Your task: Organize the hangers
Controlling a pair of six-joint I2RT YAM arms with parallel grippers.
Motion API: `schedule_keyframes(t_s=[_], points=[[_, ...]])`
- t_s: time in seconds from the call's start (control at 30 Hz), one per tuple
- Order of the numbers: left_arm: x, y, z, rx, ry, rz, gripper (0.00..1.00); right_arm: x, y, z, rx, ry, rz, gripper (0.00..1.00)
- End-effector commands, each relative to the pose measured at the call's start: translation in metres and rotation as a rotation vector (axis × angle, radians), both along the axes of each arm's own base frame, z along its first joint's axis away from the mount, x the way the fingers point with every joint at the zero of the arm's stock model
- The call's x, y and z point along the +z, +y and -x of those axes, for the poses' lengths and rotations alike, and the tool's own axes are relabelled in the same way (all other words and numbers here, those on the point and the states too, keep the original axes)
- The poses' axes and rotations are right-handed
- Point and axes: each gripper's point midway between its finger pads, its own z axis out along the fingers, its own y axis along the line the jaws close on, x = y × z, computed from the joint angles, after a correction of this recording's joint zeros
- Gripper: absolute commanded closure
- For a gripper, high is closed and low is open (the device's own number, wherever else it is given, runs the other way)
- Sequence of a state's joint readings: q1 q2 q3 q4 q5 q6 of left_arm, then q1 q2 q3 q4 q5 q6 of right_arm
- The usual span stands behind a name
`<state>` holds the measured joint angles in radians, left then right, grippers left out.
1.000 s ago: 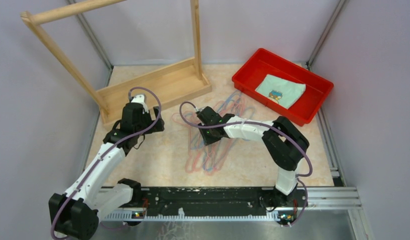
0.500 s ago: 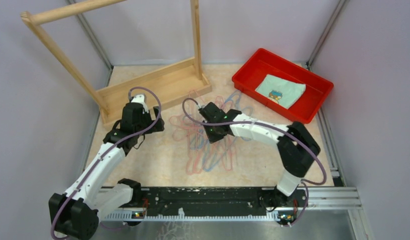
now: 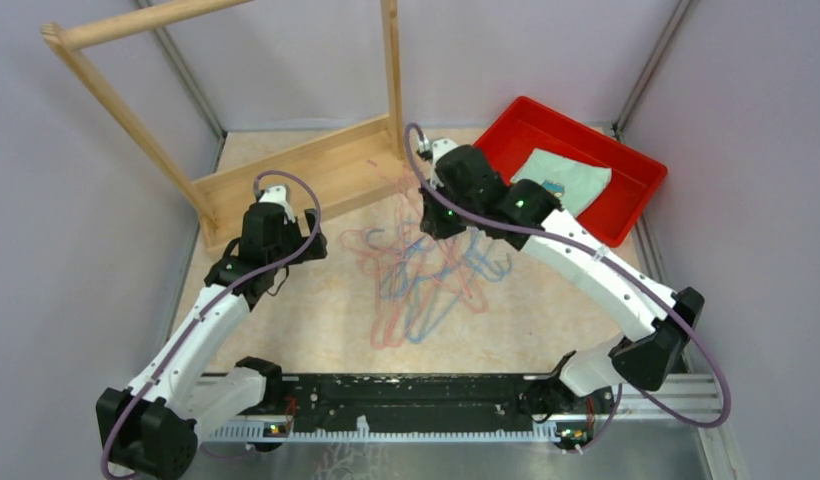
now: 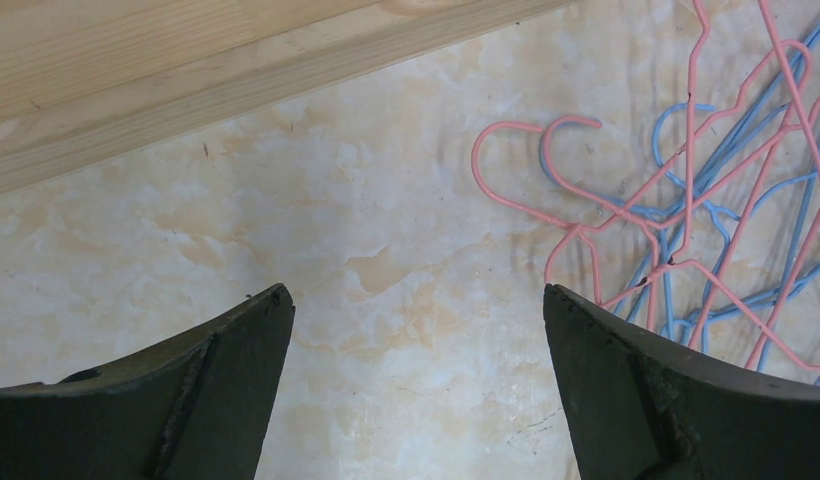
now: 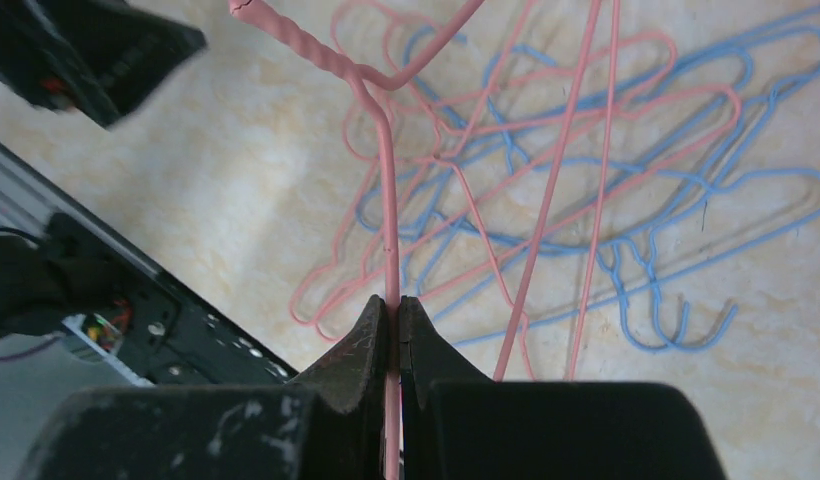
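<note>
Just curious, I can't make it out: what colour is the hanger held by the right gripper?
Pink-red. The hanger shows best in the right wrist view.

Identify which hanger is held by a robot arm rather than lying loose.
The pink hanger pinched in the shut jaws of the right gripper, just below its twisted neck. The other pink and blue hangers lie loose in a tangled pile.

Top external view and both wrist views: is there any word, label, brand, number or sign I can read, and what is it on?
No text can be read in any view.
The light green cloth in the red bin has a small coloured print, too small to tell whether it holds any letters.
</note>
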<state>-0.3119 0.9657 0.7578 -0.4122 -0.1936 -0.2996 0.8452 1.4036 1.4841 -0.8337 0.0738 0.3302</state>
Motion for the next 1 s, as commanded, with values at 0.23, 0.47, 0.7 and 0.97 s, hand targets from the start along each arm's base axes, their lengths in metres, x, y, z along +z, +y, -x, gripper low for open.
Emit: schedule_keyframes(t_s=[0.23, 0.47, 0.7, 0.97], points=[[0.009, -0.006, 0.000, 0.006, -0.030, 0.056, 0.00, 0.159, 0.055, -0.035, 0.156, -0.161, -0.355, 1.00], [0.013, -0.011, 0.001, -0.021, -0.036, 0.078, 0.00, 0.222, 0.098, -0.099, 0.178, -0.265, -0.559, 1.00], [0.014, -0.010, 0.005, -0.028, -0.037, 0.071, 0.00, 0.252, 0.110, -0.142, 0.159, -0.414, -0.718, 1.00], [0.010, -0.009, 0.007, -0.044, -0.033, 0.051, 0.00, 0.285, 0.120, -0.158, 0.173, -0.549, -0.831, 1.00]])
